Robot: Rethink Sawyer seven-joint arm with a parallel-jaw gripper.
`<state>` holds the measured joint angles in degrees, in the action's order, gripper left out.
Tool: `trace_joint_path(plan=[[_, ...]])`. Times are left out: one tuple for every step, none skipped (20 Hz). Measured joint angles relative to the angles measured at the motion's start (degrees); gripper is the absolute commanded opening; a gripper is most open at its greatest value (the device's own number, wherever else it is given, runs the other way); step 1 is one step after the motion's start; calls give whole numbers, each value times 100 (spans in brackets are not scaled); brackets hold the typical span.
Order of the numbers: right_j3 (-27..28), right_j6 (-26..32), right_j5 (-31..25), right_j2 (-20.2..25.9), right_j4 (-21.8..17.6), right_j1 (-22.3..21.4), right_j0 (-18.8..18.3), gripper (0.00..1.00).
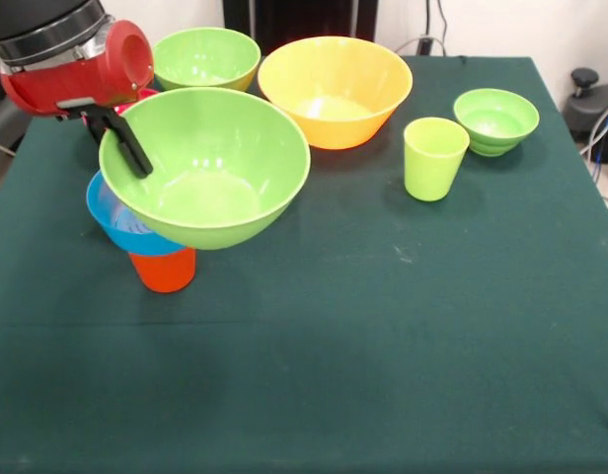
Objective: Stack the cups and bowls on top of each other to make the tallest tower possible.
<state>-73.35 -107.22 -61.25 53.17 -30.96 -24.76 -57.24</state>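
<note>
**Stacking Status: Large Green Bowl Held over the Tower**

Resting on the dark green bench (pixel 403 346), the tower (pixel 176 212) stood at the left of the scene. Its base was an orange cup (pixel 163 270), upright on the bench. A blue bowl (pixel 121 222) sat on the cup, and a large lime green bowl (pixel 207 166) was held in the air above the blue bowl. The green bowl was tilted and offset to the right, so that it overhung the blue bowl and the cup on that side.

The red and black arm (pixel 77 59) entered from the far left corner. The end effector (pixel 121 138) was at the left rim of the large green bowl. One black finger (pixel 133 150) lay inside the bowl against its wall. The second finger was hidden behind the rim, and the end effector was gripping the rim.

The remaining items stood apart from the tower:

- A yellow bowl (pixel 334 89), the widest, stood at the far centre.
- A medium lime green bowl (pixel 205 57) stood to the left of the yellow bowl, just beside it.
- A lime green cup (pixel 434 158) stood upright at the right of centre.
- A small lime green bowl (pixel 495 120) stood just beyond the cup, to its right.

A sliver of red or magenta (pixel 144 95) showed beneath the arm; it could not be identified.
</note>
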Motion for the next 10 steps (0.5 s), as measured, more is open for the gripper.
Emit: trace_joint_path(plan=[[0,0,-9,1,0,1,-12,0],[0,0,-8,1,0,1,-17,0],[0,0,-9,1,0,0,-22,0],[0,0,-8,1,0,0,-25,0],[0,0,-8,1,0,0,-30,0],[0,0,-8,1,0,1,-35,0],[0,0,-8,1,0,1,-46,0],[0,0,-8,1,0,0,-53,0],[0,0,-8,1,0,1,-64,0],[0,0,-8,1,0,1,-84,0]])
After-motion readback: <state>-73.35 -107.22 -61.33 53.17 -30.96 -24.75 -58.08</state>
